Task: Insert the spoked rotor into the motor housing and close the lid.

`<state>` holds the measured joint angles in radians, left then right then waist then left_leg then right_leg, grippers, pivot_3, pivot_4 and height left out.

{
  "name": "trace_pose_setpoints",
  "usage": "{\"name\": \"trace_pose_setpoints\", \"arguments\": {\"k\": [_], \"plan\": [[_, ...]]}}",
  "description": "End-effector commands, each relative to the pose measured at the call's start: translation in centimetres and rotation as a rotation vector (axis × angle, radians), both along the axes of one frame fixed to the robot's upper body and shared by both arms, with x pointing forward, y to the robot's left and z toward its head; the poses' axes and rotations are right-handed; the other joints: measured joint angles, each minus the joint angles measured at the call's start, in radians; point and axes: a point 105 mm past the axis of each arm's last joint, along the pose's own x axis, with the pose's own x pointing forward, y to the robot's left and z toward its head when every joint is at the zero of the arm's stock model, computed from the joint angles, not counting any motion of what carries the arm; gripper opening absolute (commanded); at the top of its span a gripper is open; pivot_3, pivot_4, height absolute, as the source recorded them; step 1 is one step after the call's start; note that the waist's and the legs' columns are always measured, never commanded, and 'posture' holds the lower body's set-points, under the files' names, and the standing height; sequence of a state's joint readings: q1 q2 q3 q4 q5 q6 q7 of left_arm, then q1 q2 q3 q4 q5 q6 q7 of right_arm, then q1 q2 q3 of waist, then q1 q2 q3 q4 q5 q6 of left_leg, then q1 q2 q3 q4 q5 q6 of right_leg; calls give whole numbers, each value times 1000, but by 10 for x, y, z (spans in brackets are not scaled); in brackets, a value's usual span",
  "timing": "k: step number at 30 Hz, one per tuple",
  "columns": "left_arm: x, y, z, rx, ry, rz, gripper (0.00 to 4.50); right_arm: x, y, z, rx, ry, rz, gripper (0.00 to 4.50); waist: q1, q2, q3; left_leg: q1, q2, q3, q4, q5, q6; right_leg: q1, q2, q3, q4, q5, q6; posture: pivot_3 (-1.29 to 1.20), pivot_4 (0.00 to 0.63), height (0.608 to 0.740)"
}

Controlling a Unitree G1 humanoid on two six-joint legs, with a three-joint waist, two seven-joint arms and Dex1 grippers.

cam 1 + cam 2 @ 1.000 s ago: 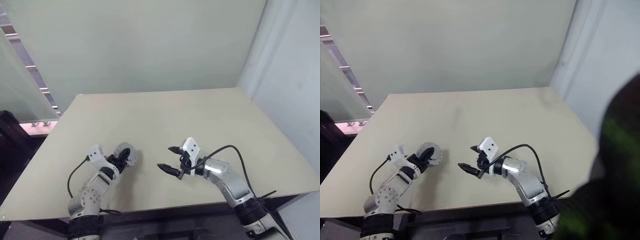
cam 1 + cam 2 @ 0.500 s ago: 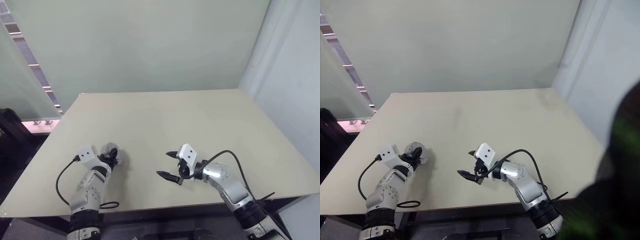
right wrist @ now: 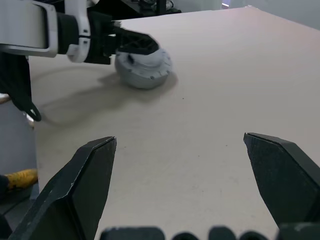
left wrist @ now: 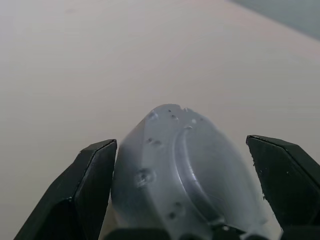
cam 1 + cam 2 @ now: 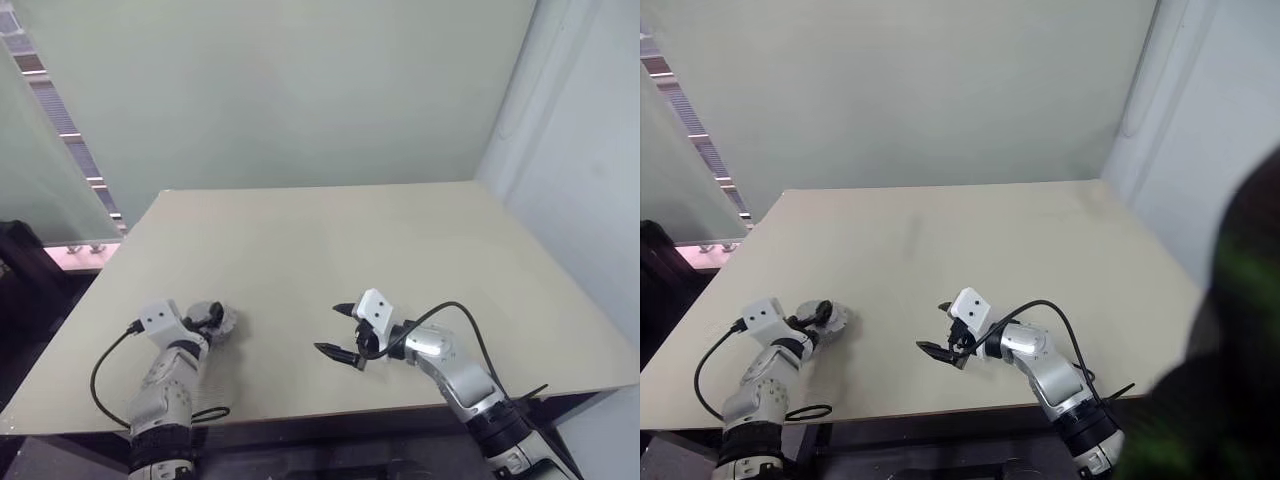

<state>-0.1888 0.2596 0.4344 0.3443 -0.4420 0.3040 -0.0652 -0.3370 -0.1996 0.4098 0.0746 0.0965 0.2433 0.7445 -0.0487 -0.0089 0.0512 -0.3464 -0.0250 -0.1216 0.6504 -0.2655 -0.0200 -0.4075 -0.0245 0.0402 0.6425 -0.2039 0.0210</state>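
- The motor housing (image 3: 143, 68), lid side up, a grey round assembly, sits on the desk (image 5: 400, 240) near its front-left corner.
- The left gripper (image 4: 185, 165) has its black fingers (image 4: 92, 175) spread to either side of the housing; one finger looks to touch its side, the other stands clear of it.
- The right gripper (image 5: 338, 330) hovers over the desk near the middle of the front edge, fingers wide apart and empty, well apart from the housing.
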Motion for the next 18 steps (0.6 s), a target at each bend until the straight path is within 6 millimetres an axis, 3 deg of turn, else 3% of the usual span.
{"name": "trace_pose_setpoints", "arguments": {"k": [1, 5, 9, 13, 18], "plan": [[2, 10, 23, 62, -69, 31, 4484, 2, 3, 11, 18, -49, 11, 4451, 0, 0, 0, 0, 0, 0, 0, 0, 0, 0, 0, 0, 0, 0, 0, 0, 0, 740], [-5, 14, 29, 75, -93, 33, 4484, 4, 2, 10, 14, -48, 9, 4451, 0, 0, 0, 0, 0, 0, 0, 0, 0, 0, 0, 0, 0, 0, 0, 0, 0, 740], [-6, 1, 48, 84, -174, -57, 4484, 9, -1, 10, 29, -37, -22, 4451, 0, 0, 0, 0, 0, 0, 0, 0, 0, 0, 0, 0, 0, 0, 0, 0, 0, 740], [-10, -36, 79, 118, -255, -317, 4484, 27, -17, 18, 73, -18, -130, 4451, 0, 0, 0, 0, 1, 1, -1, 0, 0, 0, 0, 0, 0, 0, 0, 0, 0, 740], [-19, -91, 93, 179, -206, -685, 4484, 51, -51, 32, 167, 35, -313, 4451, -1, 2, 1, 0, 0, 1, 0, 0, 0, 0, 0, 1, 0, -1, -2, 0, 0, 740]]}}
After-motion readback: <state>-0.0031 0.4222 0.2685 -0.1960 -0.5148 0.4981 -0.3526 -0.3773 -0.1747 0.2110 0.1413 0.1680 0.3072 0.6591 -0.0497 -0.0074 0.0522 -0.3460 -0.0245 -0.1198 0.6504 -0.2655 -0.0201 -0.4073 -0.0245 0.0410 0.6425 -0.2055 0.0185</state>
